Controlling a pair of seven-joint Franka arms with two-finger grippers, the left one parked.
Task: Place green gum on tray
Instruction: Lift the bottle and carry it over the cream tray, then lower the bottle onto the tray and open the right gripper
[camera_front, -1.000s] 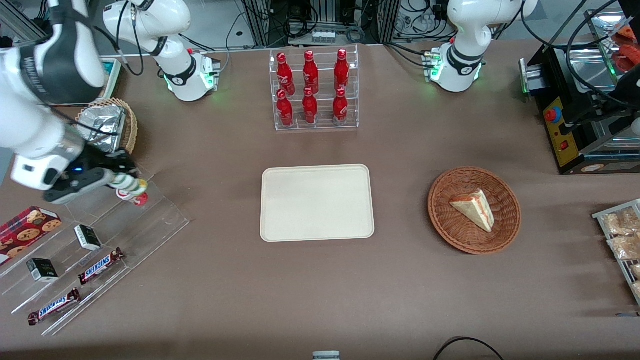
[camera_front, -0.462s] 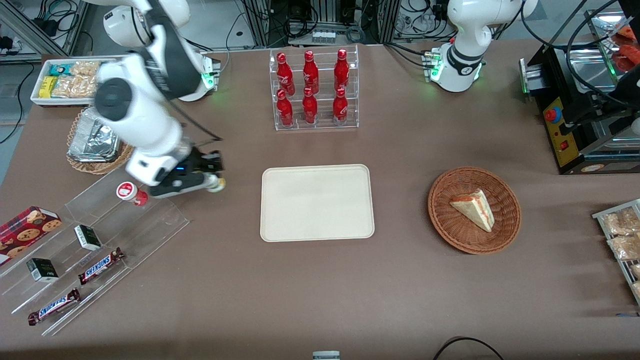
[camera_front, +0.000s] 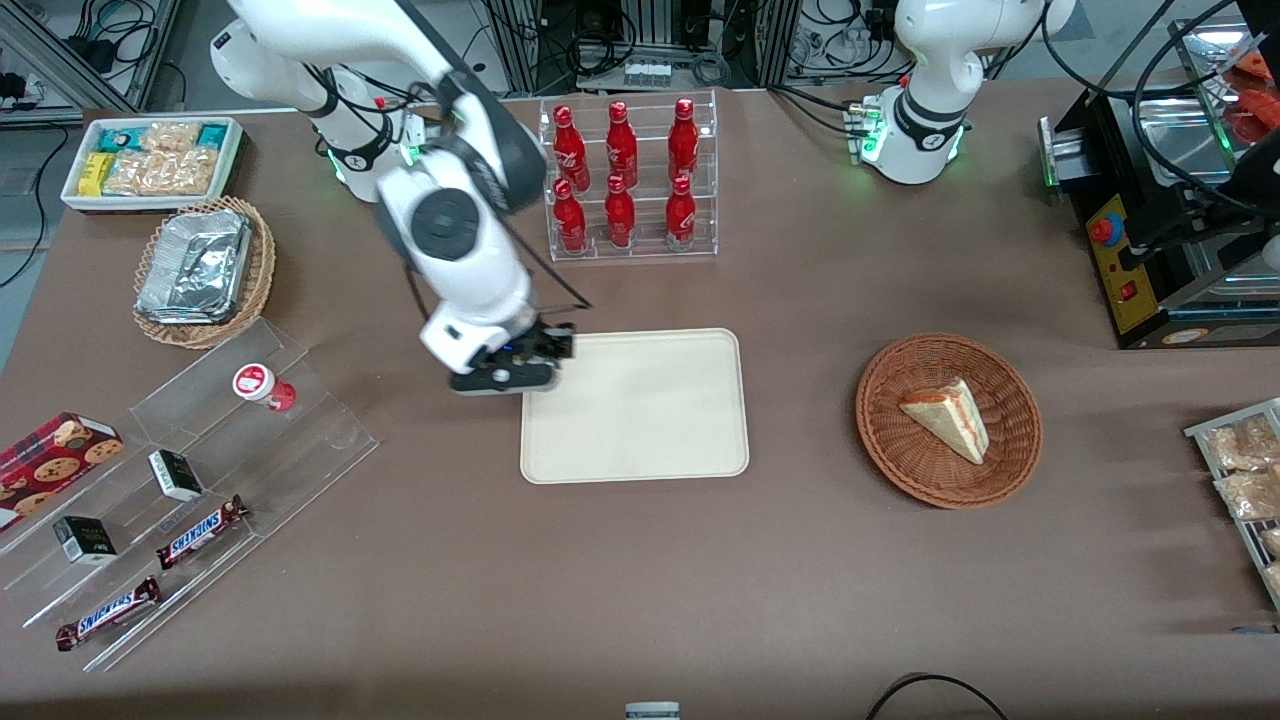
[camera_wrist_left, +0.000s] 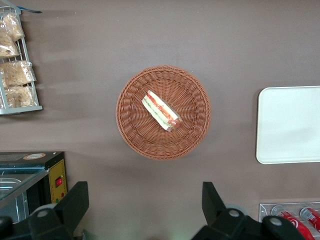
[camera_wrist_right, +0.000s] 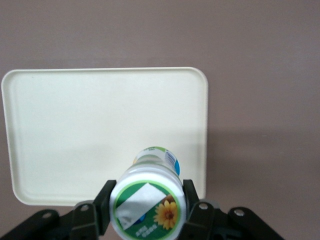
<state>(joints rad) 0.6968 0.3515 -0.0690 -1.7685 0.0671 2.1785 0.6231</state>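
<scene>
Now, with gripper (camera_wrist_right: 147, 210) fingers clamped on the small green-and-white gum bottle (camera_wrist_right: 148, 197), lower it upright onto the flat cream rectangular tray (camera_wrist_right: 75, 125).

SNICKERS — on two candy bars (camera_front: 201, 531), (camera_front: 108, 613) in the clear display rack (camera_front: 300, 440)

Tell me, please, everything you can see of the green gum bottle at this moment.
The green gum is a small cylindrical bottle, apparently plastic, with a white-and-green body and a round lid bearing a green ring, a white patch and an orange flower. The gripper is shut on it just below the lid and holds it upright above the edge of the cream tray, not yet set down. The front view hides it under the gripper.
</scene>
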